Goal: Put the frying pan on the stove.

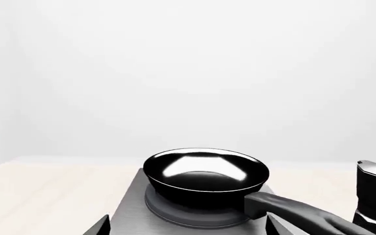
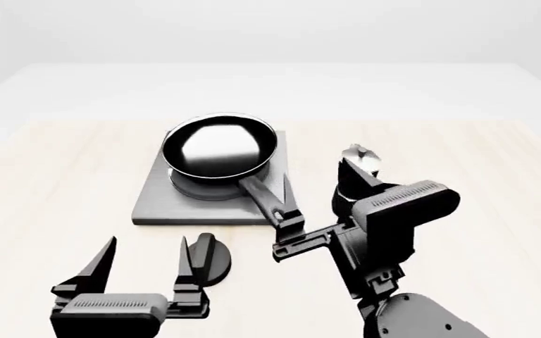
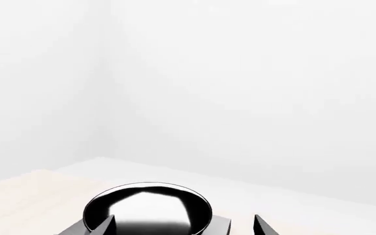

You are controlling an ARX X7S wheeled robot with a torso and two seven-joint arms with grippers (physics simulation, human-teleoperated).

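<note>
The pan (image 2: 220, 146) sits on the stove (image 2: 163, 201), its bowl over the ring burner and its handle running off toward the stove's near right corner. The stove lies flat on the pale counter (image 2: 45, 176).

The head view alone shows both pincers. The right pincer (image 2: 287, 211) is just right of the end of the pan's handle, at the stove's near edge, wide open and empty. The left pincer (image 2: 144, 264) hangs wide open and empty over the counter, nearer the robot than the stove, with a black knob (image 2: 216, 259) just beside its right finger.

The moka pot (image 2: 357, 172) stands right of the stove, partly hidden behind the right arm there. The left wrist view shows it more clearly, upright beside the handle (image 1: 293, 209).

The right wrist view shows only the pan's glossy bowl between two finger tips (image 3: 106, 224), not the handle.
</note>
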